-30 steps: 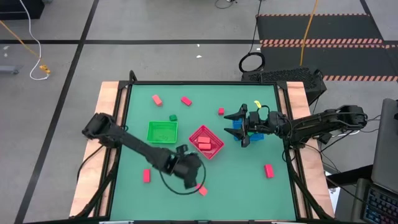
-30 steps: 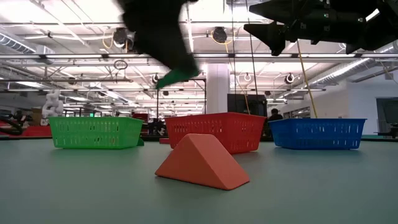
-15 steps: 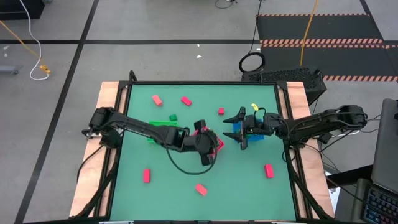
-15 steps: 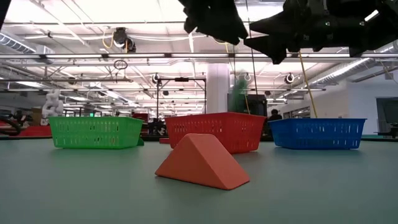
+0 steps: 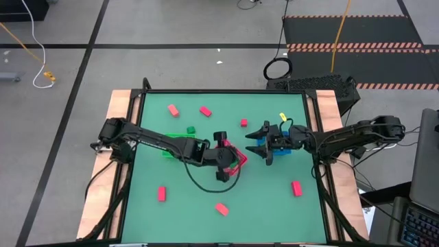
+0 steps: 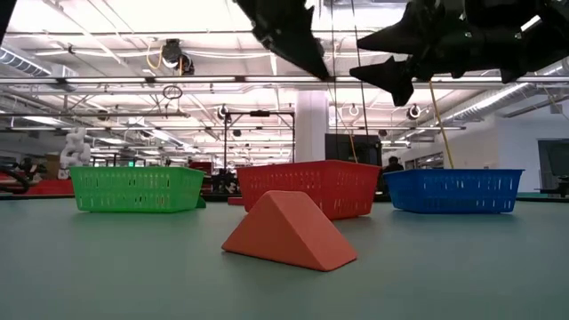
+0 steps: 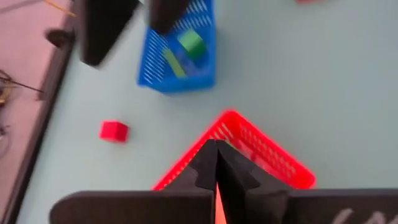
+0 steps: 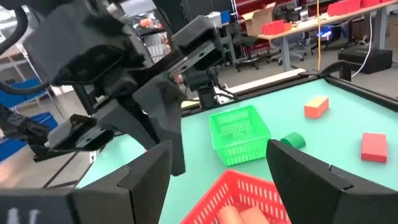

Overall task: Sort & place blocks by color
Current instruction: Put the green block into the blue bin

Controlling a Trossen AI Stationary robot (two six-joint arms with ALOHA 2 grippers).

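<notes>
No text, label, brand or number can be read anywhere.

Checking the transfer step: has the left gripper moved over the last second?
Yes. The left gripper went from just on the near side of the red basket up over it, fingers shut on nothing.

My left arm covers most of the green basket [image 5: 167,147] from above; my left gripper [image 7: 216,163] hides the red basket's [image 7: 261,152] near part, and it pinches nothing.
</notes>
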